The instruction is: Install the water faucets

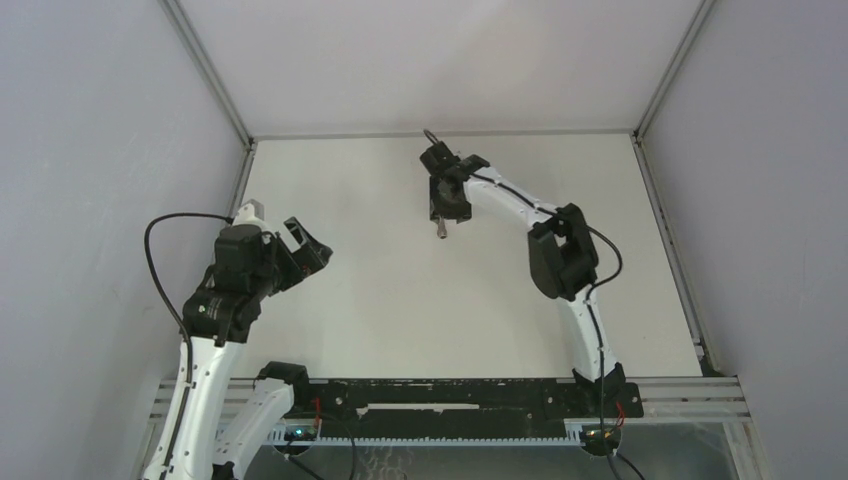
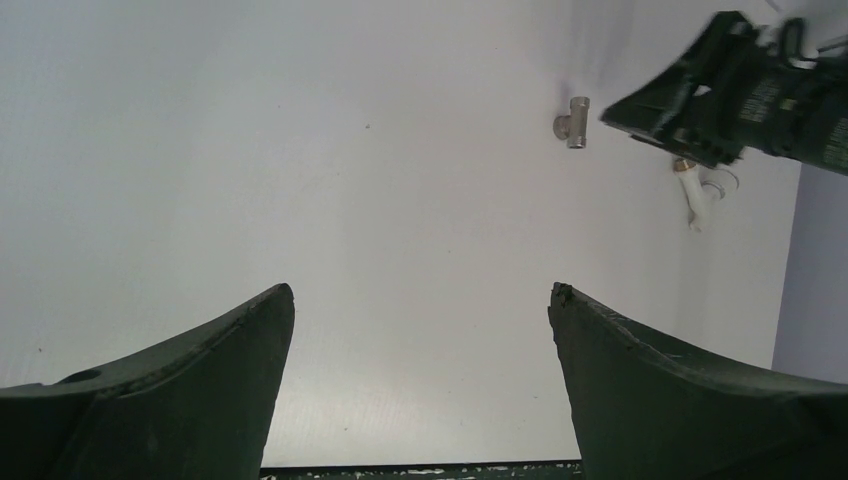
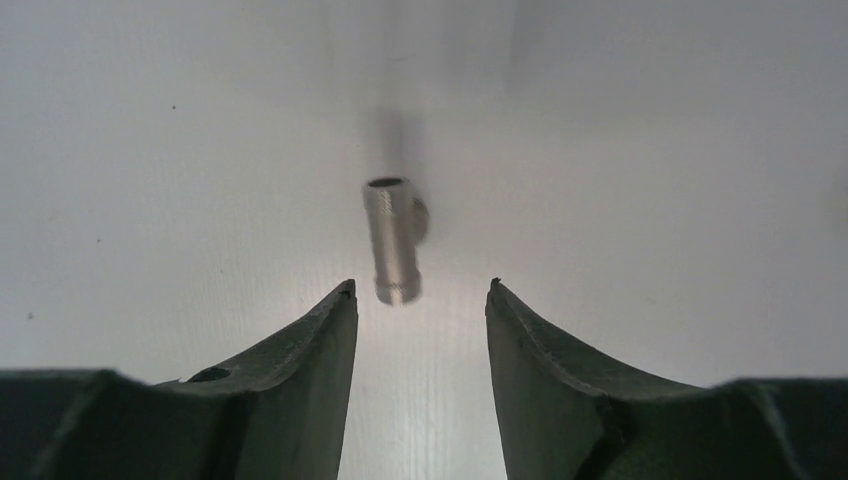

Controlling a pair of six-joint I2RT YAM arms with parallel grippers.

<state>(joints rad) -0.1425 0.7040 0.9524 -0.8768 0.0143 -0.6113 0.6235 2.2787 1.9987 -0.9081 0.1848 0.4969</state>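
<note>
The grey metal T-shaped fitting (image 3: 393, 240) lies on the white table just beyond my right gripper's (image 3: 420, 290) tips. The jaws stand open and empty, and the fitting is not between them. In the top view the fitting (image 1: 440, 230) shows just below the right gripper (image 1: 446, 212) at the far middle. In the left wrist view the fitting (image 2: 575, 122) lies left of the right gripper (image 2: 700, 110), and the white plastic tap piece (image 2: 697, 196) lies under and beside it. My left gripper (image 2: 420, 290) is open and empty, raised at the left (image 1: 308, 245), far from both parts.
White walls close the table in on the left (image 1: 110, 150), back and right (image 1: 760, 150). A black rail (image 1: 450, 395) runs along the near edge between the arm bases.
</note>
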